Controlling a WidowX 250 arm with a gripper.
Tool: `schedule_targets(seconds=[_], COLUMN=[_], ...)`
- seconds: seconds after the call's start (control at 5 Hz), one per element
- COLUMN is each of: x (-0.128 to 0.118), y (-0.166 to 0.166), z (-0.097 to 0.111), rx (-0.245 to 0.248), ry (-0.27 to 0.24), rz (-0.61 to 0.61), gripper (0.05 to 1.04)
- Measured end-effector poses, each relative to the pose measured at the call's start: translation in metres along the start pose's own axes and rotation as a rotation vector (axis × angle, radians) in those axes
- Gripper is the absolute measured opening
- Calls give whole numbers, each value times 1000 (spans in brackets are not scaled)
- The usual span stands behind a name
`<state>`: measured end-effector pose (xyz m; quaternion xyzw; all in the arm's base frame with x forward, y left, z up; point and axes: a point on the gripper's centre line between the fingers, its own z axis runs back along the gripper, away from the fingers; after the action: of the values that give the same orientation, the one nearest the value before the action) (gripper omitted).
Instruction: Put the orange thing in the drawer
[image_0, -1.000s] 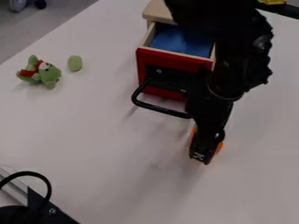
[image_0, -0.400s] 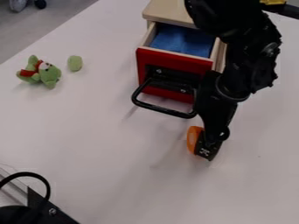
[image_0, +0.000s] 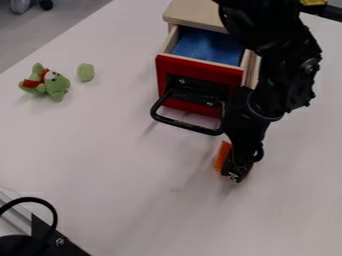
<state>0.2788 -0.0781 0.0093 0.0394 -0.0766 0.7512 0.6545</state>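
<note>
One orange thing (image_0: 222, 158), right of centre and a bit below the middle of the frame: bright, plain, a narrow upright strip along the left side of the black gripper (image_0: 236, 175). Gripper is low at the table (image_0: 113, 165); can't tell whether it's wide, narrow or holding the orange thing. Drawer (image_0: 199, 70), upper centre, is pulled out of its pale wooden cabinet (image_0: 194, 12): red front, blue inside. Its black handle (image_0: 184, 124) juts toward the lower part of the frame, right end against the arm's outline; contact unclear. Arm (image_0: 284, 70) comes down from the top right and covers part of the cabinet's right side. Upper left: green plush toy (image_0: 57, 85) with red on it, green oval thing (image_0: 85, 72) just beside it. Lower left corner: black cable loop (image_0: 50, 202) and dark bracket (image_0: 57, 240), both cut off. Most of the orange thing is behind the gripper, so full shape unclear. Yellow part (image_0: 312, 2) clipped at top right edge.
</note>
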Motion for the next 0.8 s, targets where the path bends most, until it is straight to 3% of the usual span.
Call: schedule_targets(seconds=[0.2,0.4,0.6,0.8], x=[-1,-4,-10,-11], y=[0,4,14,25], z=[0,0,0,16], rx=[1,-9,9,24], ry=[-1,-23,-12,31], rz=[-1,-15,-48,-49], gripper=[574,573,573,572])
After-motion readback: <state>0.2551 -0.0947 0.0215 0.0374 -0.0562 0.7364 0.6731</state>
